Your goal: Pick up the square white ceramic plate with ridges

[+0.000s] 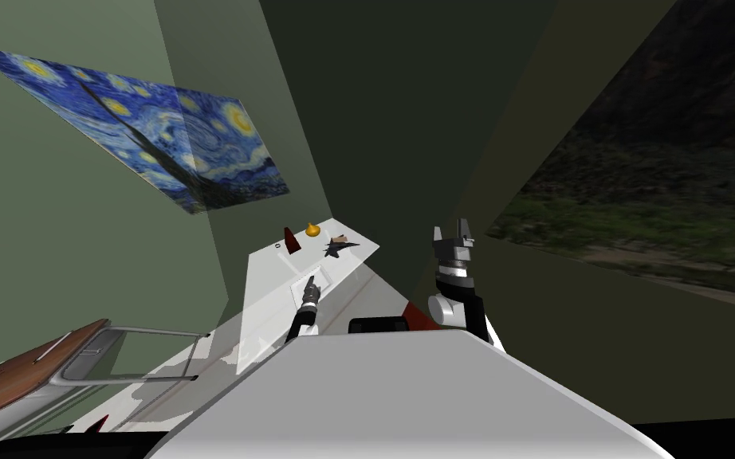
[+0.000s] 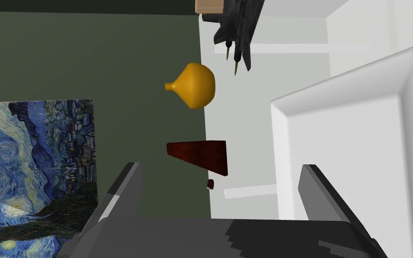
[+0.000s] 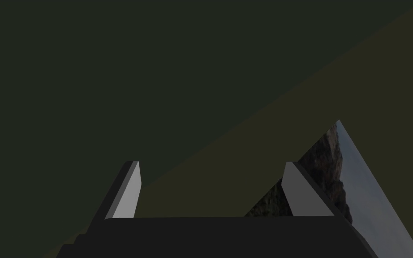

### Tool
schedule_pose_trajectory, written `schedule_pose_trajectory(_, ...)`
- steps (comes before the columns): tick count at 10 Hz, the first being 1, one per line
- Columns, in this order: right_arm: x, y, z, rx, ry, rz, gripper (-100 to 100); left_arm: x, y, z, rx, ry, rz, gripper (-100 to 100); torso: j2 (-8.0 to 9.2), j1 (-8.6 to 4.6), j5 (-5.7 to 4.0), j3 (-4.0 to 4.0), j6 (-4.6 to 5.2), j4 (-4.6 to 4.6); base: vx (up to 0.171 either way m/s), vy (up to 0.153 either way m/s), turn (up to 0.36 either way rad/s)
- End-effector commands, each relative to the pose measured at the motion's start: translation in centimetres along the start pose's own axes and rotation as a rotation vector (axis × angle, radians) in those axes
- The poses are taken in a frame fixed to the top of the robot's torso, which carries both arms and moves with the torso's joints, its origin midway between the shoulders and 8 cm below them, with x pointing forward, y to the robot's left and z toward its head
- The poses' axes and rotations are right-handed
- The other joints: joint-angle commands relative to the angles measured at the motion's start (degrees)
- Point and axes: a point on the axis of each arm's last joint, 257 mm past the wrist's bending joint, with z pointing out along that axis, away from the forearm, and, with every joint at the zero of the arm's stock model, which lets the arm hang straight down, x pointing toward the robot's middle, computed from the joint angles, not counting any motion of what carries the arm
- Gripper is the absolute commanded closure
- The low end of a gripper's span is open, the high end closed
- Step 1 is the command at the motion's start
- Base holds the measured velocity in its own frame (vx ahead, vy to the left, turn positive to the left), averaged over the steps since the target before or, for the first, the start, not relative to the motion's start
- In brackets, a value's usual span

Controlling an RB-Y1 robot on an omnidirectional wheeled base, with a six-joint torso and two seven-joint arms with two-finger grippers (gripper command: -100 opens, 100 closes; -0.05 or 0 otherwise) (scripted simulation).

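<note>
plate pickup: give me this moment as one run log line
phase: pre-grasp | left gripper: fingers open, at plate rim, no grasp | plate: flat on white table | right gripper: fingers open, raised, away from table

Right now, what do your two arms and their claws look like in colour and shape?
The left claw and the right claw are each a dark box with two thin, blade-like fingers, light grey on the inner face and dark along the edge. The right forearm is white and grey with dark joints and a silver ring.
</note>
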Motion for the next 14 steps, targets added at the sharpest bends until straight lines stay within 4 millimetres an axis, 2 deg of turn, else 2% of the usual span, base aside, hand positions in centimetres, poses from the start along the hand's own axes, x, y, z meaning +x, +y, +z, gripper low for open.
schedule_pose_trajectory(1, 0.0, 0.0, 0.0, 0.0, 0.0, 0.0, 0, -0.4, 1.7, 0.0, -0.041, -0.012, -0.015, -100, 0.0, 0.0, 0.0, 0.0, 0.0, 0.0, 0.007, 0.005, 0.031)
schedule_pose_trajectory(5, 0.0, 0.0, 0.0, 0.0, 0.0, 0.0, 0, -1.1, 6.7, -0.5, -0.155, -0.048, -0.069, -100, 0.01, 0.06, 0.01, 0.0, 0.0, 0.0, 0.009, 0.018, 0.042)
schedule_pose_trajectory(6, 0.0, 0.0, 0.0, 0.0, 0.0, 0.0, 0, -1.1, 6.7, -0.5, -0.155, -0.048, -0.069, -100, 0.01, 0.09, 0.02, 0.01, 0.0, 0.0, 0.007, 0.021, 0.013)
schedule_pose_trajectory(7, 0.0, 0.0, 0.0, 0.0, 0.0, 0.0, 0, -1.1, 7.7, -0.7, -0.179, -0.055, -0.084, -100, 0.01, 0.07, 0.02, 0.01, 0.01, 0.01, 0.005, 0.018, 0.019)
schedule_pose_trajectory(8, 0.0, 0.0, 0.0, 0.0, 0.0, 0.0, 0, -0.8, 9.6, -1.1, -0.222, -0.068, -0.113, -100, 0.02, 0.06, 0.01, 0.01, 0.0, 0.01, 0.009, 0.039, 0.057)
schedule_pose_trajectory(10, 0.0, 0.0, 0.0, 0.0, 0.0, 0.0, 0, 0.1, 11.9, -1.6, -0.274, -0.082, -0.159, -100, 0.02, 0.13, 0.03, 0.01, 0.0, 0.01, 0.006, 0.046, 0.04)
schedule_pose_trajectory(12, 0.0, 0.0, 0.0, 0.0, 0.0, 0.0, 0, 1.3, 13.4, -2.1, -0.307, -0.088, -0.198, -100, 0.01, 0.17, 0.04, 0.01, 0.0, 0.01, 0.01, 0.047, 0.026)
schedule_pose_trajectory(13, 0.0, 0.0, 0.0, 0.0, 0.0, 0.0, 0, 0.9, 13.0, -2.0, -0.295, -0.086, -0.184, -100, 0.01, 0.13, 0.03, 0.01, 0.0, 0.0, 0.006, 0.017, 0.001)
schedule_pose_trajectory(14, 0.0, 0.0, 0.0, 0.0, 0.0, 0.0, 0, 1.0, 13.1, -2.1, -0.297, -0.086, -0.186, 0, 0.02, 0.06, 0.01, 0.02, 0.01, 0.01, 0.0, 0.0, 0.0)
